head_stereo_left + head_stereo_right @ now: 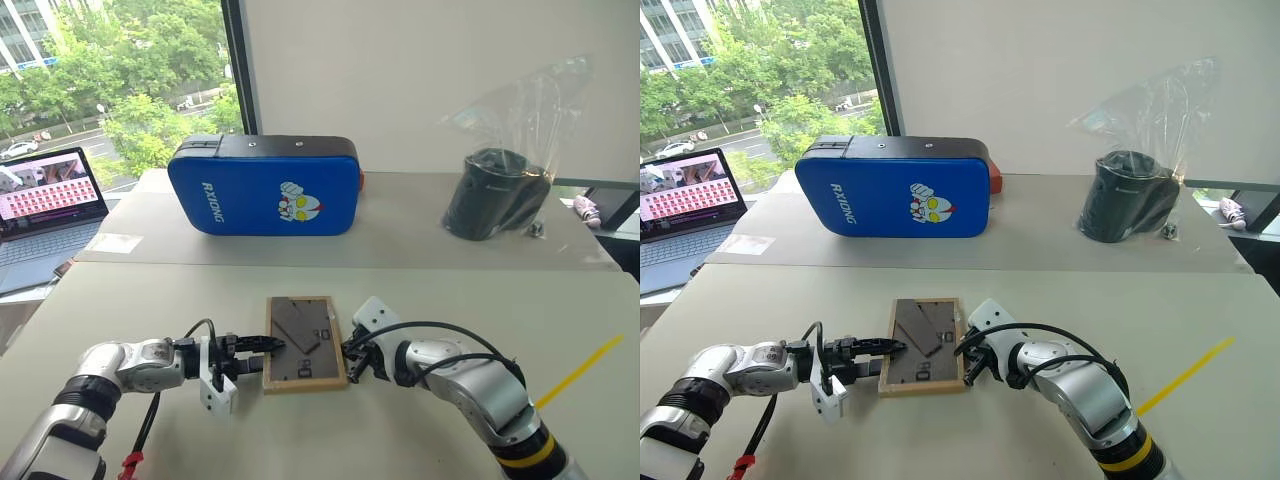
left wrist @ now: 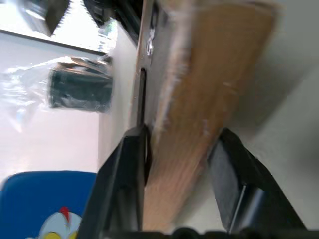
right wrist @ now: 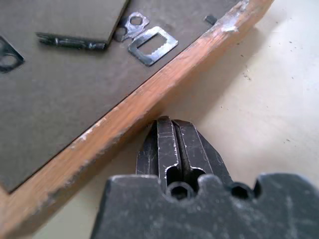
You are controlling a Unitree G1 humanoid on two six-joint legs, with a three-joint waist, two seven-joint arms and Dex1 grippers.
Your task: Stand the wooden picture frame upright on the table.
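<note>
A laptop (image 1: 45, 215) sits far left; the left gripper (image 1: 262, 347) straddles the wooden picture frame (image 1: 304, 343) – face-down on the table (image 1: 450, 290) – unclenched. The right gripper (image 1: 349, 362), clenched empty, touches its edge – blue pad (image 1: 264, 185) and bagged black object (image 1: 497, 192) behind.

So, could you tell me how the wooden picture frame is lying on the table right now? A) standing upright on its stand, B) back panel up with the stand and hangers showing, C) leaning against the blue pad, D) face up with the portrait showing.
B: the wooden picture frame lies flat on the table with its dark grey back panel, fold-out stand and metal hangers facing up.
</note>
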